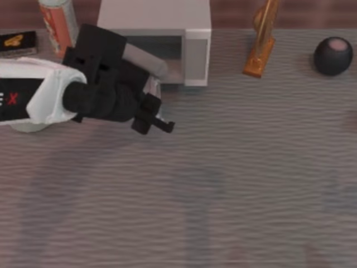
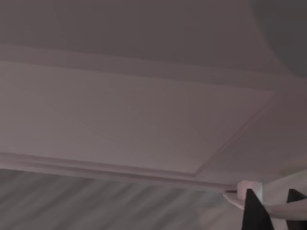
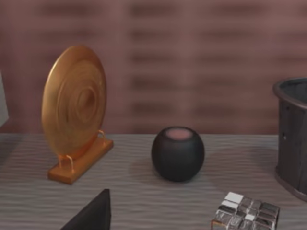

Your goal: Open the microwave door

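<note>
Far left edge of the top view: small black box [image 1: 18, 42] w/ a yellow mark, then an orange-and-white can [image 1: 58, 22] just beside it. Below those, the left arm [image 1: 33, 97], white shell w/ black wrist, reaches in from the left across the table [image 1: 234, 184].

Left gripper [image 1: 155, 120] sits at the front left of the microwave [image 1: 162, 22], right where the microwave door [image 1: 142, 58] has swung partway out from the body; cavity visible behind it. In the left wrist view the door panel [image 2: 134, 124] fills nearly the whole frame, w/ 2 dark fingertips [image 2: 252, 211] at the pale handle bar [image 2: 249, 188]. Fingers look closed around the handle, but contact is partly cut off by the frame edge, so can't be certain of a firm pinch.

Microwave stands at the back of the table, left of centre, grey control panel [image 1: 196, 58] on its right side.

Further right: gold disc on a stand [image 1: 261, 42], then a dark sphere [image 1: 333, 54] w/ a pinkish top, well apart from the microwave. Right wrist view shows the same disc [image 3: 74, 110] & sphere [image 3: 178, 153], plus a silver faceted cube [image 3: 247, 211] and a dark barrel-like container [image 3: 292, 134].

Right gripper: only 1 dark tip [image 3: 93, 213] shows in its wrist view; can't tell whether spread or pressed together.
</note>
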